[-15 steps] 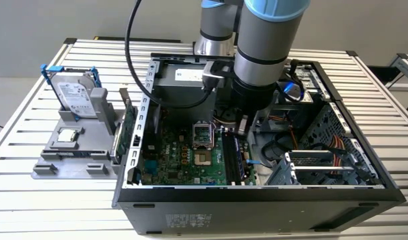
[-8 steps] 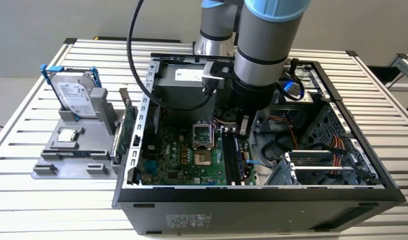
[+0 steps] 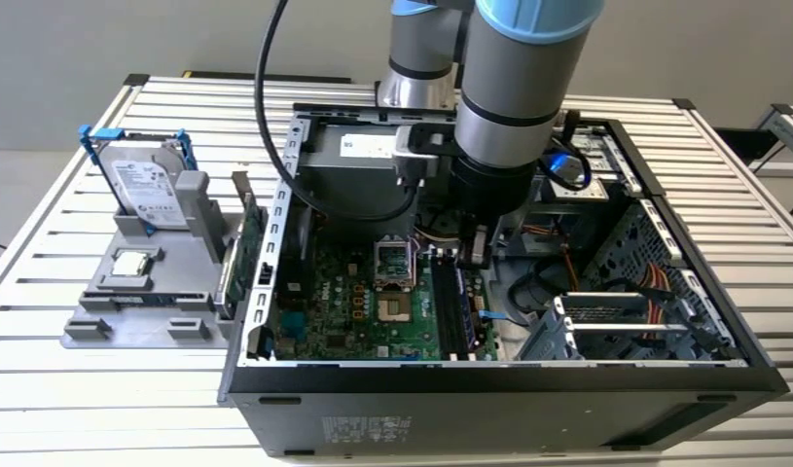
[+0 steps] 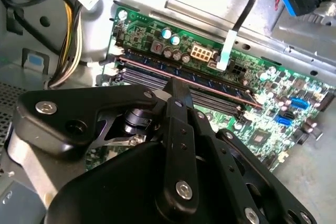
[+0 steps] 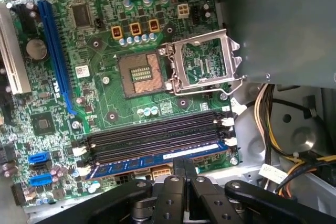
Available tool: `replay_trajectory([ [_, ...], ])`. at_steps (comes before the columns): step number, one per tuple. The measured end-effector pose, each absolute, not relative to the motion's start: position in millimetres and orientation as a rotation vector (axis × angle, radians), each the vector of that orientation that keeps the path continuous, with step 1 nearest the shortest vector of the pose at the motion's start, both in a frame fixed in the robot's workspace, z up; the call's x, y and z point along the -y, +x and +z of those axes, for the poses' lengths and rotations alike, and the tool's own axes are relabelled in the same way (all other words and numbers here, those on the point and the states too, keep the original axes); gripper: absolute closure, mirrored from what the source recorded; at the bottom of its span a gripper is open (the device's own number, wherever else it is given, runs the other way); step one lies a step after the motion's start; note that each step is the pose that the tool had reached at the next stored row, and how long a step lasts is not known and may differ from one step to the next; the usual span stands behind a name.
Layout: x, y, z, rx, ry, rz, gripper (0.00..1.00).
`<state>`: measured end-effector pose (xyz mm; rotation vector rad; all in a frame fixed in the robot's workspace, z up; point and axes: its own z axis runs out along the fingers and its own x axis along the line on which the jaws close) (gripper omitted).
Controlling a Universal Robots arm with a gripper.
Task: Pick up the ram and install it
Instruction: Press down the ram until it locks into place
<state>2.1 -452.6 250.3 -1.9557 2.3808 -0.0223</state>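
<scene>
The ram (image 5: 152,162) is a long thin stick with a blue face and a white label. It stands in the memory slot nearest the case wall, next to empty black slots (image 5: 152,137). In the second wrist view its top edge (image 4: 210,85) runs across the green motherboard. My gripper (image 5: 184,170) is shut, and its tips rest on the ram's top edge toward the end near the cables. The two fingers lie along the stick's length, not across it. In the exterior view the arm reaches down into the open computer case, with the gripper (image 3: 474,255) above the slots (image 3: 464,309).
An open processor socket (image 5: 140,74) lies beside the slots. Cable bundles (image 5: 268,108) and the case wall (image 3: 500,375) are close by. Outside the case, a grey fixture (image 3: 91,326) holds a hard drive (image 3: 147,190), a square chip (image 3: 132,261) and a thin green board (image 3: 247,253).
</scene>
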Motion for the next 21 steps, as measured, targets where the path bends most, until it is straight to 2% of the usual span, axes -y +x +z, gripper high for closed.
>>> replay_trajectory([
  [21, 452.6, 7.0, 246.9, -2.294, -2.057, -0.017, 1.0],
])
